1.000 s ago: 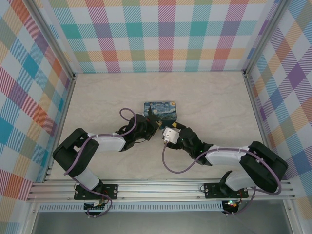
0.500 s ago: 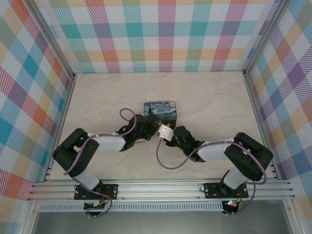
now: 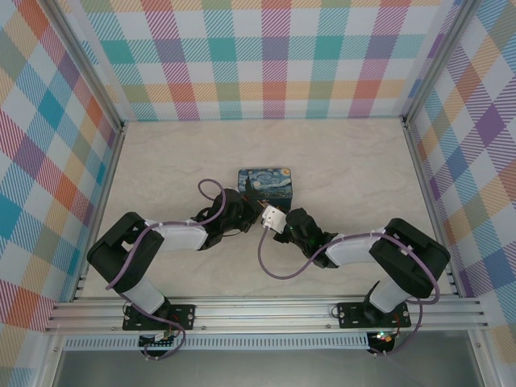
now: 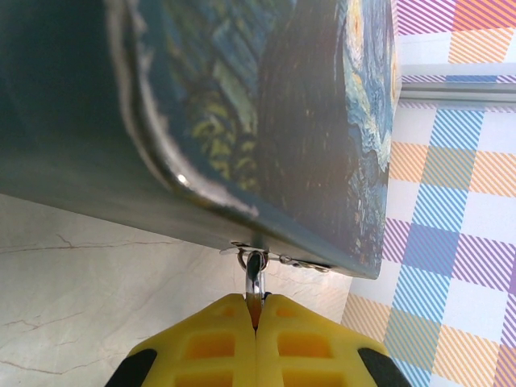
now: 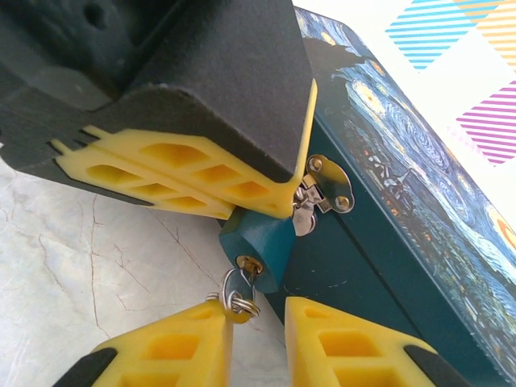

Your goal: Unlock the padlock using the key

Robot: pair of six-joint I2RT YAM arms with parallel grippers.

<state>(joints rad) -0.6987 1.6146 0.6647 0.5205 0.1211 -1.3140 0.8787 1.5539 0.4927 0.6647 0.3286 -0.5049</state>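
Observation:
In the right wrist view the small blue padlock (image 5: 256, 240) hangs from the hasp (image 5: 326, 184) of the swirl-painted tin (image 5: 403, 210). My left gripper's yellow fingers (image 5: 201, 173) are clamped on it from above. The grey key (image 5: 239, 284) sits in the keyhole, its ring resting against one finger of my right gripper (image 5: 256, 314), whose jaws stand apart around it. In the left wrist view my left gripper (image 4: 256, 302) is shut on the padlock's shackle (image 4: 255, 276), which passes through the tin's hasp. From above, both grippers meet at the tin's front edge (image 3: 263, 206).
The tin (image 3: 266, 183) lies mid-table on the pale marble surface (image 3: 161, 161). Checked walls close off the left, back and right. Purple cables loop beside both forearms (image 3: 278, 266).
My right arm has reached further left toward the tin, bringing its gripper up to the padlock. The left arm has stayed still.

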